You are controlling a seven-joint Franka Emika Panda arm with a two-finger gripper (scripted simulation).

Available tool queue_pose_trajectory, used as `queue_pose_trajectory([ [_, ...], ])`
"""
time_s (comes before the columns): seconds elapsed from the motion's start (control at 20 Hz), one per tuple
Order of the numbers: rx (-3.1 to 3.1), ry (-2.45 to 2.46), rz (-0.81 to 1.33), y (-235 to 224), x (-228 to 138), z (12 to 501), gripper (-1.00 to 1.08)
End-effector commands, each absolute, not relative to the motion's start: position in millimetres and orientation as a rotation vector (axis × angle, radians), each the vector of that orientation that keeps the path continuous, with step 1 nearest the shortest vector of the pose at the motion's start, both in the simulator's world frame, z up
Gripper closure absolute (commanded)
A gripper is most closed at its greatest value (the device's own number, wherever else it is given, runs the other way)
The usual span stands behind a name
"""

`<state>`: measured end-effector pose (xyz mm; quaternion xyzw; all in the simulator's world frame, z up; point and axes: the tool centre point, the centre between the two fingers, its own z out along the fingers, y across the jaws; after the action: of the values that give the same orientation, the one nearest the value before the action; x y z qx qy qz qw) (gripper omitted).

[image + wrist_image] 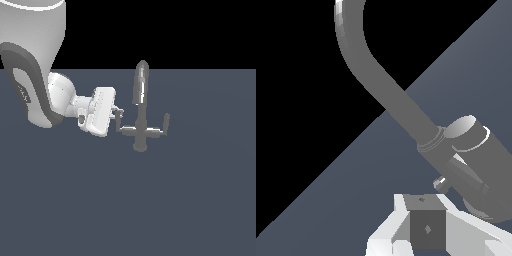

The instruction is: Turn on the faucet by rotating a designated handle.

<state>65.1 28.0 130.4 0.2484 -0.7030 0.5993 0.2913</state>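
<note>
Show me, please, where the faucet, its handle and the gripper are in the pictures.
faucet (140, 119): exterior view, on the upright column below the arched spout.
handle (126, 130): exterior view, on the short horizontal bar at the exterior view's left.
gripper (118, 114): exterior view, between the fingertips, beside the handle's upturned tip.

- The faucet (140, 112) stands on the bench (150, 210).
- The handle (123, 126) branches toward the exterior view's left.
- The claw (118, 114) sits just beside the handle's upturned tip, on that left side.

We count one faucet (140, 107) with two side arms, one of them the handle (125, 127), plus one arm ending in one gripper (119, 119).
</note>
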Motion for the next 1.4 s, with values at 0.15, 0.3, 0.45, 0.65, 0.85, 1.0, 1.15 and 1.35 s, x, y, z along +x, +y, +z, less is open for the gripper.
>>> queue_pose_trajectory([
  [0.15, 0.669, -1.869, 1.596, 28, 65, 129, 1.08],
  [0.3, 0.668, -1.869, 1.596, 29, 61, 131, 1.08],
  [0.45, 0.668, -1.869, 1.596, 30, 54, 134, 1.08],
  [0.65, 0.668, -1.869, 1.596, 31, 45, 138, 1.08],
  [0.85, 0.668, -1.869, 1.596, 33, 35, 141, 1.08],
  [1.0, 0.669, -1.869, 1.596, 34, 27, 144, 1.08],
  [1.15, 0.669, -1.869, 1.596, 35, 22, 146, 1.08],
  [1.35, 0.675, -1.870, 1.594, 36, 16, 138, 1.08],
])
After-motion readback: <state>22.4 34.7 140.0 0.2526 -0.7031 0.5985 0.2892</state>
